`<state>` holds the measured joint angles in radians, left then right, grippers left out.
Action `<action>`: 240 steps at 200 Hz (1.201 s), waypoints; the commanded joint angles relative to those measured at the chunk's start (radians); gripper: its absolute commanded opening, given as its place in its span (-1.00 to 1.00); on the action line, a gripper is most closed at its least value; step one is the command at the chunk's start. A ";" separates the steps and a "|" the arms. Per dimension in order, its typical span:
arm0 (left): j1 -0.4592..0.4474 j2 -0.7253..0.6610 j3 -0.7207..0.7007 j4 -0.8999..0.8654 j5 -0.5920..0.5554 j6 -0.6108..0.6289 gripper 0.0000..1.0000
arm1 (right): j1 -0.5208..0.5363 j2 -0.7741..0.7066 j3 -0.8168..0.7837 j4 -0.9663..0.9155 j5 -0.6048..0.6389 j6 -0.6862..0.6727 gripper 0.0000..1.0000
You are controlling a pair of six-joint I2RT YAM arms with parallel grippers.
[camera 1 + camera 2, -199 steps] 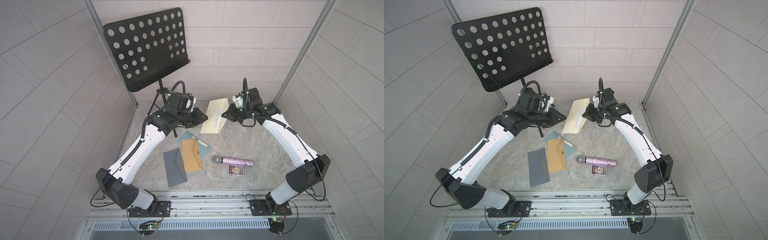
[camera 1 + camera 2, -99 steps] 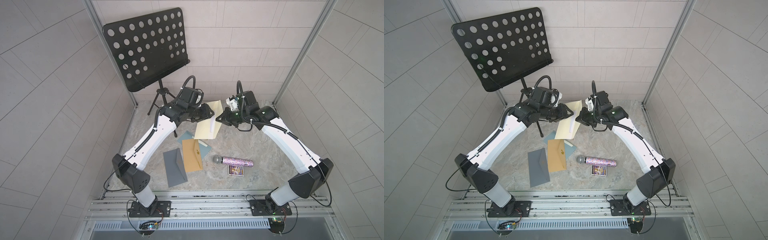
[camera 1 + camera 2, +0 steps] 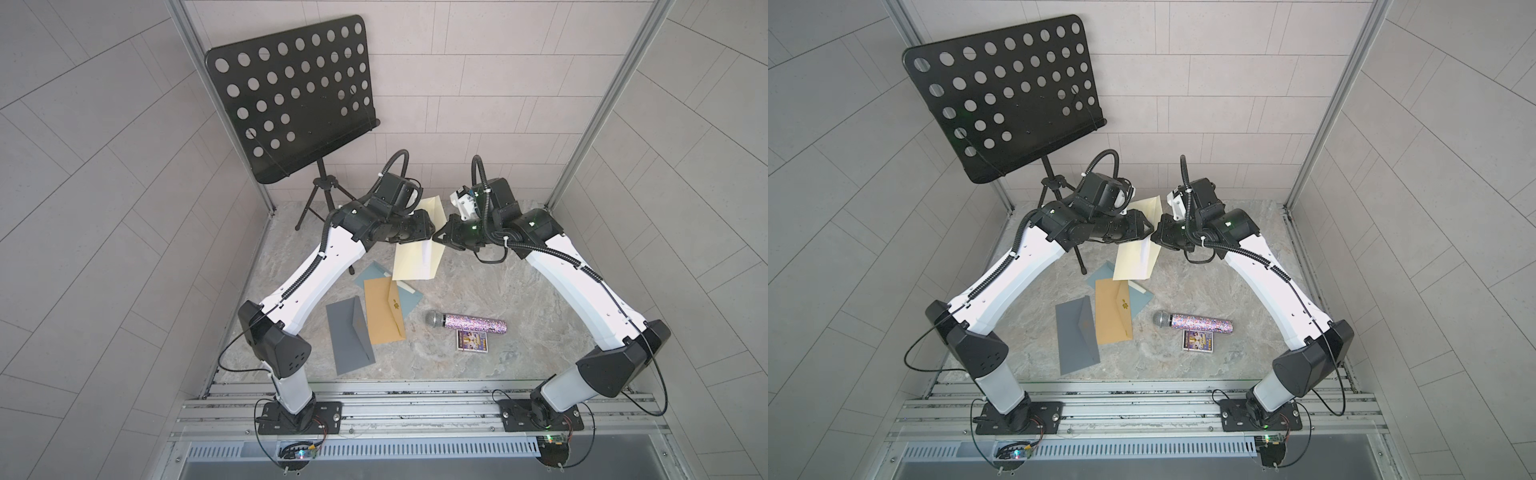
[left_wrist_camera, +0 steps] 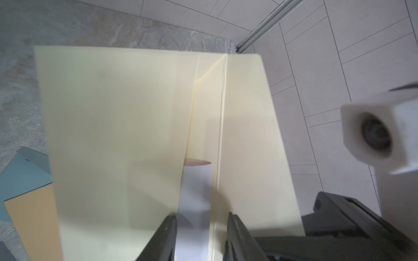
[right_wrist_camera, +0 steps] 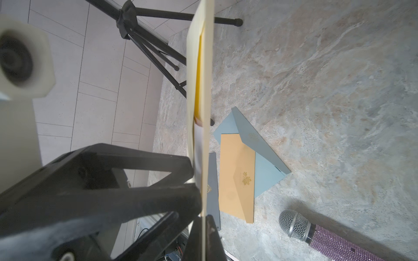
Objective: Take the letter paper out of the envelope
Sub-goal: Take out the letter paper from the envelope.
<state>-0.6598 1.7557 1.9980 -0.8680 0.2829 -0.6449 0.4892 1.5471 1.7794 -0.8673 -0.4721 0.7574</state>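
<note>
Envelope [image 3: 415,266], cream, in both top views: held aloft between arms, white letter paper [image 3: 428,249] showing at mouth.
Left wrist: left gripper [image 4: 201,220] released, jaws straddling paper; centre, clench, draw straight out.
Right wrist: right gripper [image 5: 203,222] clenched on envelope edge; hold firm.

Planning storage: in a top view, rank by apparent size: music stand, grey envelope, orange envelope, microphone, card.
1. music stand, nearer the camera
2. grey envelope and orange envelope: alike, unranked
3. microphone
4. card
</note>
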 commanded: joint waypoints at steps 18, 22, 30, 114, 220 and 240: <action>-0.013 0.027 0.078 -0.094 -0.074 0.041 -0.09 | 0.031 -0.001 0.031 -0.053 0.059 -0.063 -1.00; -0.015 0.032 0.088 -0.103 -0.082 0.046 -0.09 | 0.035 0.000 0.033 -0.056 0.064 -0.067 -1.00; -0.024 0.039 0.108 -0.121 -0.103 0.060 -0.09 | 0.040 0.001 0.037 -0.063 0.072 -0.073 -1.00; -0.099 0.107 0.240 -0.261 -0.225 0.150 -0.07 | 0.075 0.004 0.069 -0.111 0.132 -0.127 -1.00; -0.130 0.154 0.281 -0.352 -0.283 0.167 0.00 | 0.094 -0.020 0.076 -0.120 0.147 -0.135 -1.00; -0.131 0.150 0.279 -0.351 -0.283 0.166 0.00 | 0.097 -0.025 0.071 -0.113 0.150 -0.135 -1.00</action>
<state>-0.7784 1.9022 2.2776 -1.1839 0.0135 -0.4976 0.5716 1.5490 1.8271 -1.0065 -0.3202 0.6353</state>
